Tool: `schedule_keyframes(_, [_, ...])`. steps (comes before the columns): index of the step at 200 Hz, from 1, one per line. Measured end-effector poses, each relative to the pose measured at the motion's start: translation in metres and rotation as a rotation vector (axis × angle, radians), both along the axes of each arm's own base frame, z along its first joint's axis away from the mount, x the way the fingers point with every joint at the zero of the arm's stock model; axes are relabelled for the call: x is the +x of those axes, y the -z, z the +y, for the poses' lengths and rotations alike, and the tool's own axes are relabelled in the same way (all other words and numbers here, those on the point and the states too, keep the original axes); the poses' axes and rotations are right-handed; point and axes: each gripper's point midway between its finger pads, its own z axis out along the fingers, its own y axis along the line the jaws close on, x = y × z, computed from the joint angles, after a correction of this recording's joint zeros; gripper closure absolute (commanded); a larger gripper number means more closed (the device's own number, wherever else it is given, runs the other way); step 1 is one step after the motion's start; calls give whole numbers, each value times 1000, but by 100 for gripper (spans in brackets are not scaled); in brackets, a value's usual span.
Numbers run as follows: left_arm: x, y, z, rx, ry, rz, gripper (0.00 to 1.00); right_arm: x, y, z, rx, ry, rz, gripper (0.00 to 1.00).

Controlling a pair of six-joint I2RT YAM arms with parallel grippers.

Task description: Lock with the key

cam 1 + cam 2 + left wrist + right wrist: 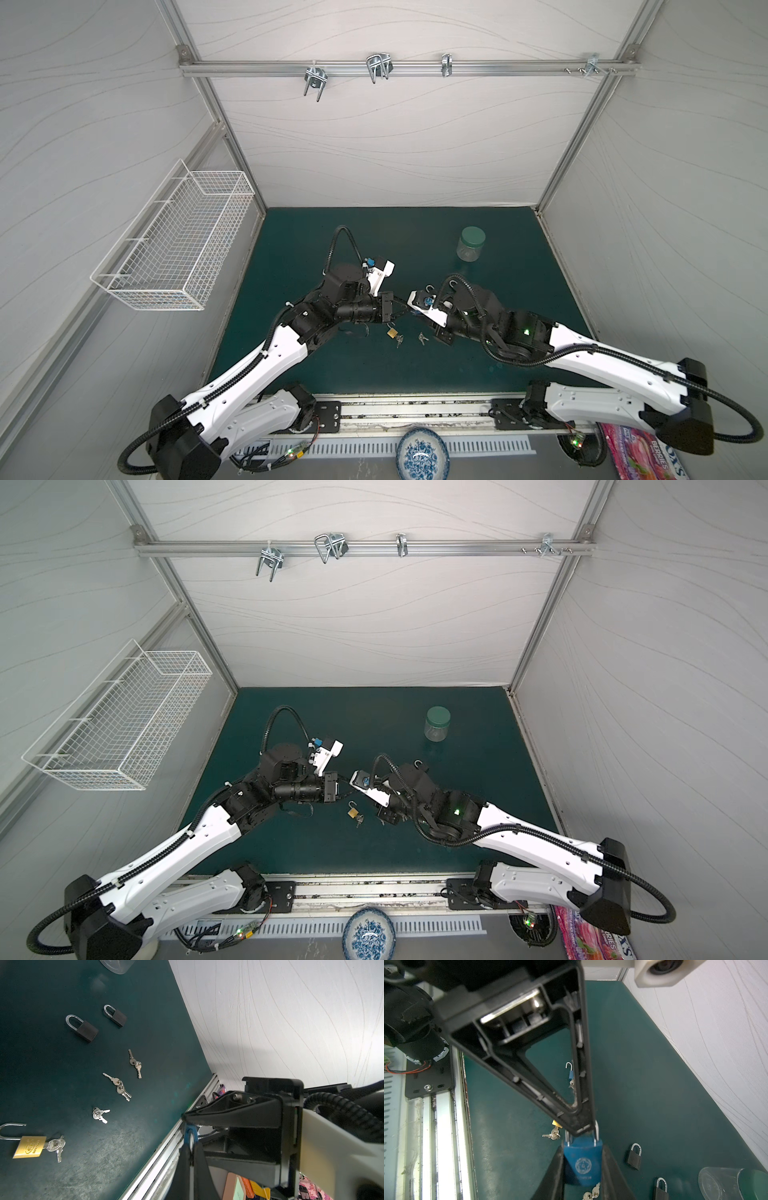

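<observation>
A blue padlock (582, 1164) hangs in mid-air between my two grippers, low over the green mat (374, 249). In the right wrist view my right gripper (582, 1147) is shut on the sides of its body. A small bunch of keys (591, 1191) lies on the mat below the body. My left gripper (191, 1146) is shut on the lock's shackle end, which shows as a blue edge (190, 1136) in the left wrist view. In both top views the two grippers meet tip to tip at mid-table (404, 309) (345, 786), and the padlock is hidden between them.
On the mat lie an open brass padlock (29, 1147) with keys in it, loose key bunches (119, 1086), two black padlocks (86, 1029), and another open blue padlock (570, 1073). A green-lidded jar (471, 243) stands at the back right. A wire basket (174, 241) hangs on the left wall.
</observation>
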Motion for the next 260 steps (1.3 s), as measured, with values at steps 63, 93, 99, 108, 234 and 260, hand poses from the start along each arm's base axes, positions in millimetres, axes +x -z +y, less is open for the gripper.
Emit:
schedule_keyframes(63, [29,-6,42,153,-238,-80,2,38,25,-17,19,201,199,100])
schedule_keyframes(93, [46,22,82,234,-393,-34,2,62,77,-23,-100,322,364,100])
schedule_keyframes(99, [46,31,90,248,-418,-16,2,64,87,-22,-128,333,390,100])
schedule_keyframes(108, [46,45,100,268,-449,15,2,67,102,-19,-172,346,425,100])
schedule_keyframes(234, [23,118,138,317,-569,189,1,127,190,1,-424,456,588,99])
schedule_keyframes(260, [25,119,140,318,-592,198,1,141,196,6,-441,467,584,97])
